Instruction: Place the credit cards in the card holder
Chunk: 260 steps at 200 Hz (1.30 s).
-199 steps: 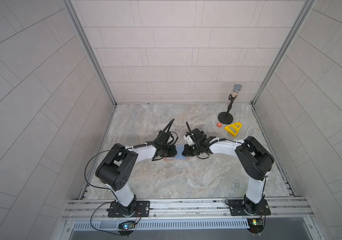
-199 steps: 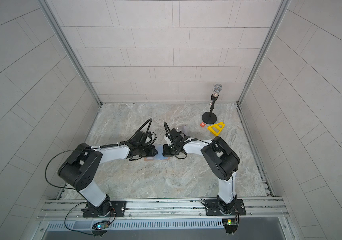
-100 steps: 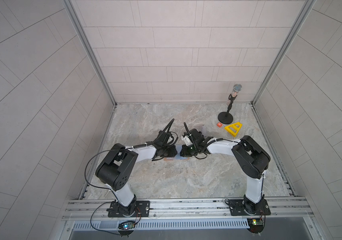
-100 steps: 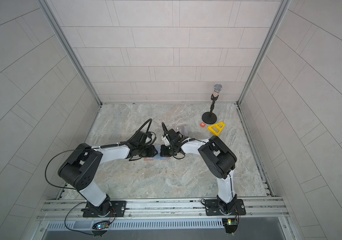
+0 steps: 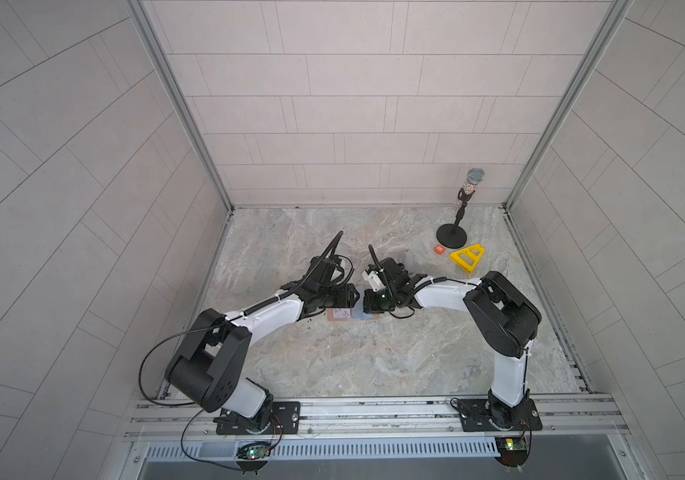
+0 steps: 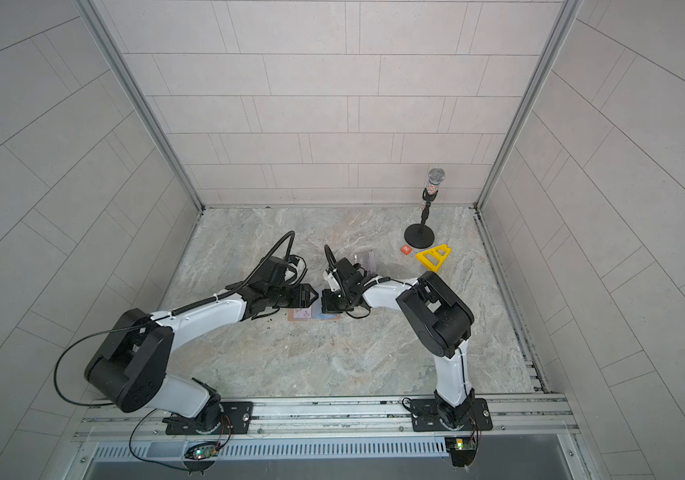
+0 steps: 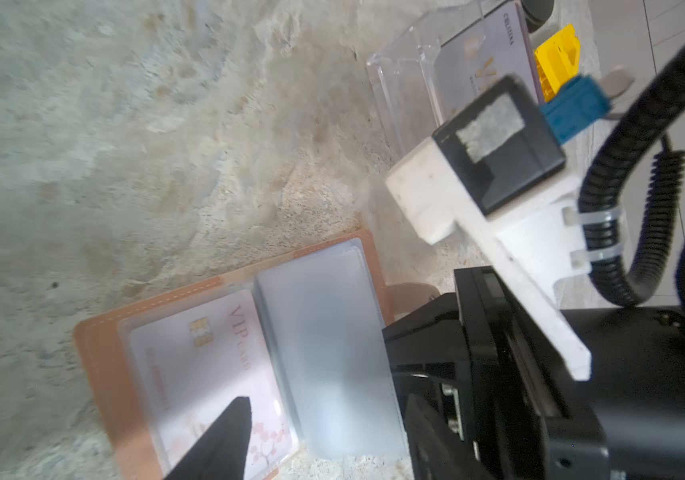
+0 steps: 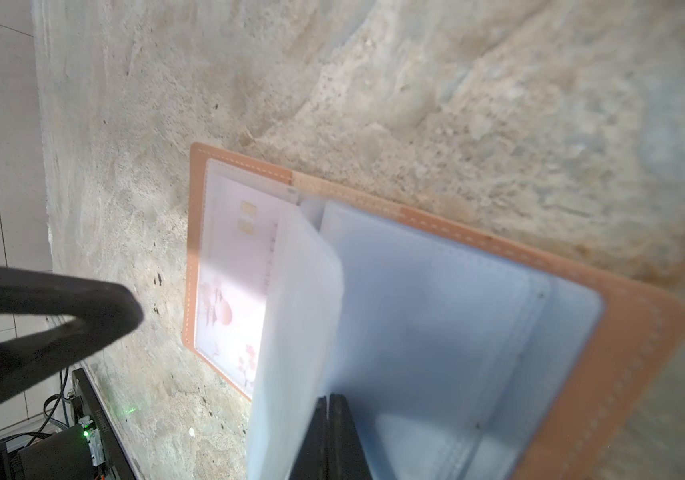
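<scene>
Card holder (image 5: 351, 316) lying open on the marble table (image 5: 374, 365) between both grippers, pale pink card (image 7: 207, 361) sitting inside it, right gripper (image 8: 328, 436) closing tight beside a lifted clear sleeve (image 8: 295, 332), left gripper (image 6: 310, 296) hovering, its width impossible to tell, lilac card (image 7: 486, 54) standing in the clear box (image 7: 394, 83).

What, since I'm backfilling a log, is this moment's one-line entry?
card holder open flat, pink card sleeved; left gripper open near it; right gripper shut at sleeves; clear box holds lilac card
</scene>
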Each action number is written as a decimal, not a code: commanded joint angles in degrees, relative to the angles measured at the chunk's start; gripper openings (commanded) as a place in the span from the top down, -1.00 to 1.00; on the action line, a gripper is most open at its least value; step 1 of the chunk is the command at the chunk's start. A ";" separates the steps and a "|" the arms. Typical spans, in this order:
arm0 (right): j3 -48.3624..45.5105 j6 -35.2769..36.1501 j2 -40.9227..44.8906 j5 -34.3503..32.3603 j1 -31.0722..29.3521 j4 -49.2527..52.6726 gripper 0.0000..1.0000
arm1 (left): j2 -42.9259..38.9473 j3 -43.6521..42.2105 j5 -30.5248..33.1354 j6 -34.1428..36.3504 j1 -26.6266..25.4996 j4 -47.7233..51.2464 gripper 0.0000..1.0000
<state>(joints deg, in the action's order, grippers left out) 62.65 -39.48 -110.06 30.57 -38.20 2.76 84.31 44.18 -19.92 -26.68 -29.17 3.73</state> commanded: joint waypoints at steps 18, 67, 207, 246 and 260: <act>-0.45 -0.94 -1.03 1.71 -0.21 -2.57 0.94 | -6.36 -3.08 8.30 1.15 0.12 3.16 -0.29; 3.26 -0.61 -2.12 3.55 -1.43 -2.08 0.93 | -13.20 -4.76 16.47 1.17 0.32 7.41 -0.29; 9.97 2.13 -4.44 1.93 -4.87 2.71 0.94 | -17.03 -9.40 12.53 -0.71 1.55 2.88 -0.21; 6.52 4.95 2.78 -3.75 -4.61 3.82 0.94 | -12.65 -7.34 4.95 -1.75 1.71 0.00 -0.05; 5.46 6.40 5.87 -6.89 -3.88 5.61 0.93 | -10.27 -5.65 0.87 -1.25 1.69 -1.11 -0.04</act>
<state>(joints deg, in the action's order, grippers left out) 69.45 -36.25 -111.22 29.87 -42.70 5.65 71.20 35.86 -11.20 -27.75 -27.75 5.80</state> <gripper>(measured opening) 0.047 0.526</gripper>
